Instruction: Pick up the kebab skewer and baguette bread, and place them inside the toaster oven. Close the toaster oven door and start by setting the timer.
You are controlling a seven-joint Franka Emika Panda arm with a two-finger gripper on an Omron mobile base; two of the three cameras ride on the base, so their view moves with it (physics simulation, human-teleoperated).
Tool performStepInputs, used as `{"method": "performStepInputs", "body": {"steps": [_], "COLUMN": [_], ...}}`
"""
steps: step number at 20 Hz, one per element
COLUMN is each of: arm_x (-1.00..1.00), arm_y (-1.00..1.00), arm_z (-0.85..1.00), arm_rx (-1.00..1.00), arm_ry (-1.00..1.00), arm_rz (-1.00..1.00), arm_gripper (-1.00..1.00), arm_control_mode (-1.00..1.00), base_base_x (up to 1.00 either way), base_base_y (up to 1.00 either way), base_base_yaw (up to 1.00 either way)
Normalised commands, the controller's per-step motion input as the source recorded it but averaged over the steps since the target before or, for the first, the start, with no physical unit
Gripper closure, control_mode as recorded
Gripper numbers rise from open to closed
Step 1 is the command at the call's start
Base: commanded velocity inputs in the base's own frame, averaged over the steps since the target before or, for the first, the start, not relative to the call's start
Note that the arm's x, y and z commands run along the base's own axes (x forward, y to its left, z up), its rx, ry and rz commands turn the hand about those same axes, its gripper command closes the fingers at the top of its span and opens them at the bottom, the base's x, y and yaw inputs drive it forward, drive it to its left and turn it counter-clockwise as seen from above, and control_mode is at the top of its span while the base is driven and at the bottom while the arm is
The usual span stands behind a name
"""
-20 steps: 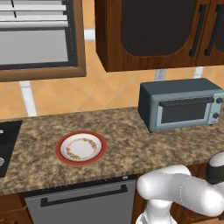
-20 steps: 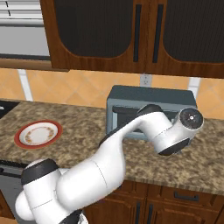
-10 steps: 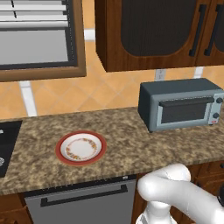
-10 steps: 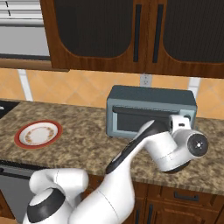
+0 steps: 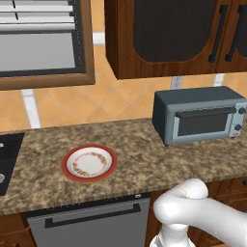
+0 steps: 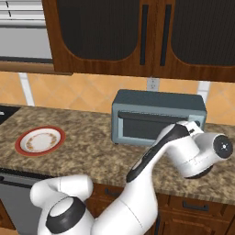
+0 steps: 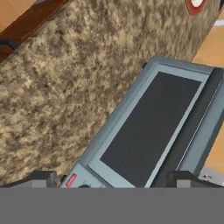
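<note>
The grey-blue toaster oven (image 5: 200, 116) (image 6: 156, 117) stands on the counter against the wall. Its dark glass toaster oven door (image 7: 151, 127) (image 5: 201, 123) is shut, with the bar handle (image 7: 192, 127) along the door's top edge. My gripper (image 7: 114, 181) is open, with nothing between its fingertips (image 7: 41, 179). It hangs close in front of the oven's knob side, beside a small red mark (image 7: 71, 180) on the control panel. In the right base view my white wrist (image 6: 202, 149) covers the oven's right front. The kebab skewer and the baguette bread are hidden.
An empty red-rimmed plate (image 5: 89, 162) (image 6: 40, 140) lies on the speckled counter (image 5: 140, 144), left of the oven. Dark wooden cabinets (image 6: 137, 36) hang above the oven. A dishwasher front (image 5: 91, 224) sits below the counter and a black cooktop (image 5: 7, 154) is at the far left.
My arm has swung further right and lower, in front of the oven's right side. The jaws stayed open. Oven and plate have not moved.
</note>
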Motion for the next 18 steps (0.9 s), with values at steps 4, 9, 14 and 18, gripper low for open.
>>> {"method": "performStepInputs", "body": {"steps": [4,9,14,18], "arm_x": [0.19,0.30,0.38,0.18], "arm_y": [0.13,0.04,0.00,-0.18], "arm_z": [-0.43,-0.26,-0.04,0.00], "arm_rx": [-0.21,-0.04,0.02,0.01], "arm_ry": [-0.11,0.00,0.00,0.00], "arm_rz": [-0.03,-0.02,0.00,0.02], "arm_gripper": [-1.00,-1.00,-1.00,-1.00], "arm_control_mode": [-1.00,-1.00,-1.00,-1.00], "base_base_x": [0.00,0.00,0.00,0.00], "base_base_y": [0.00,0.00,0.00,0.00], "base_base_yaw": [0.00,0.00,0.00,0.00]}}
